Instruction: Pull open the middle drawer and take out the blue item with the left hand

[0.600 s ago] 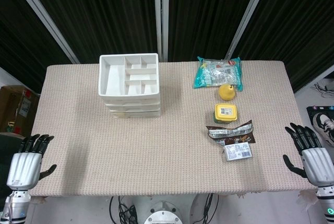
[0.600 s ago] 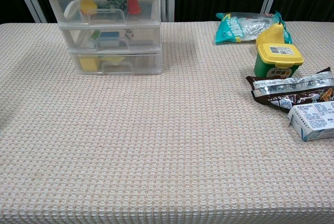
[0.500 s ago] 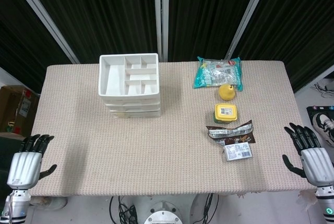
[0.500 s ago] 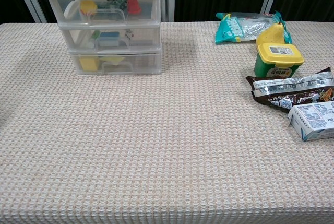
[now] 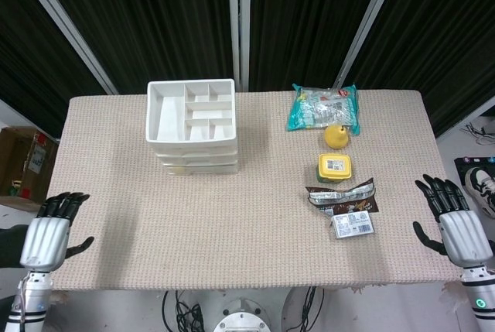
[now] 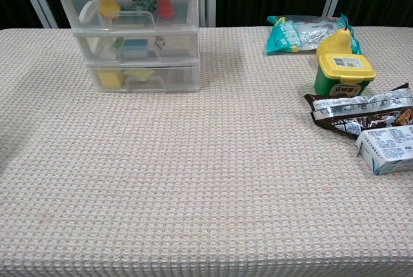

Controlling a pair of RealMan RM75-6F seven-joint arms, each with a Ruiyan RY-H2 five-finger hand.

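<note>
Left hand (image 5: 46,235) and right hand (image 5: 456,224), fingers spread and empty, flank the woven table (image 6: 206,180); beyond, the clear plastic drawer unit (image 6: 132,38) holds the blue item (image 6: 134,49) in its closed middle drawer (image 6: 137,48), snack packets right.

Robot lab or test cell: black pleated curtains (image 5: 178,15) on metal frame, cloth-covered table (image 5: 232,224), loose cables (image 5: 182,313) underneath

The left robot hand (image 5: 48,235) has moved slightly inward beside the surface's (image 5: 155,247) left edge. The right robot hand (image 5: 455,224) has also shifted slightly inward, nearer that surface's right edge.
</note>
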